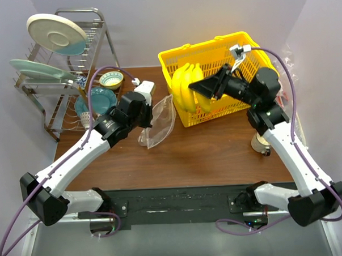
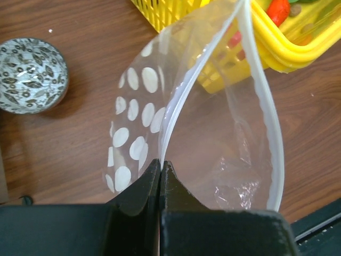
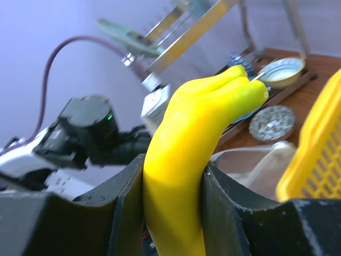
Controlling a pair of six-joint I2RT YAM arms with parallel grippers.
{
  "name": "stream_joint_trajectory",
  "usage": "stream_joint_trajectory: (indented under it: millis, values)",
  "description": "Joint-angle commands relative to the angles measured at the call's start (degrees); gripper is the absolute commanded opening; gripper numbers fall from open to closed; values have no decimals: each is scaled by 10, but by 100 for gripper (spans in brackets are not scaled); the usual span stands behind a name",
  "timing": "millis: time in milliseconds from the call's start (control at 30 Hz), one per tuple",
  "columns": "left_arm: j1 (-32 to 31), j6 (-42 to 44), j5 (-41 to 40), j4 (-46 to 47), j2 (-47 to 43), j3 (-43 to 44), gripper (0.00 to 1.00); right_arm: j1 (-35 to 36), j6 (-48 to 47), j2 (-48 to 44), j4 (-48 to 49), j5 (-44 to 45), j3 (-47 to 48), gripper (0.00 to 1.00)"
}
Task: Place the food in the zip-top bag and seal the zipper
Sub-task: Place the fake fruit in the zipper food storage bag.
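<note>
1. Left gripper (image 2: pixel 160 165) is pinched fully closed on the zipper (image 2: pixel 266 106) edge of the zip-top bag (image 1: pixel 161 120), whose mouth gapes open.
2. The right gripper (image 3: pixel 173 176) is partly open and clamped around the banana bunch (image 1: pixel 187 85), held in the air over the left wall of the yellow basket (image 1: pixel 227 109).
3. The bag hangs just beside the basket's left side, between the two grippers, with white dots showing on one face.
4. A brown wooden tabletop (image 1: pixel 206 149) carries everything, and pale lavender walls (image 1: pixel 211 13) close in the back and both sides.
5. At the rear left stands one wire dish rack (image 1: pixel 62 104).
6. Counted: two arms, one bag, one basket, one banana bunch.
7. The rack holds one cream (image 1: pixel 56 34) plate, one pale green (image 1: pixel 38 68) plate, two teal (image 1: pixel 99 100) dishes, one small bowl (image 1: pixel 111 79) and patterned cups.
8. One patterned bowl (image 2: pixel 32 74) sits on the tabletop near the bag.
</note>
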Motion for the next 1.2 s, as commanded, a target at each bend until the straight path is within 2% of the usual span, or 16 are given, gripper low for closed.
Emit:
stream_joint_trajectory:
  millis: [0,100,167,267,300,433,767,967,1167]
  values:
    - [-1,-27,46,23,6,15,0,50,41,-17,73,-47,-54,13]
    - [-2,-40,61,24,5,19,0,79,50,-14,70,-21,-69,11]
    - [-1,-52,52,25,-3,12,0,89,89,-13,83,-4,-86,10]
    - [-1,-73,43,55,-28,-24,0,104,140,-33,124,74,-131,9]
    - [-1,-78,42,78,-44,-37,0,109,145,-39,124,126,-142,7]
    - [-2,-105,24,118,-77,-80,0,131,170,-55,81,255,-169,1]
    - [-24,-159,24,182,-106,-153,0,210,240,-6,-16,437,-140,0]
    - [-52,-181,10,206,-109,-159,0,256,259,12,16,530,-146,0]
    - [-74,-213,10,233,-107,-173,0,267,235,17,71,608,-157,0]
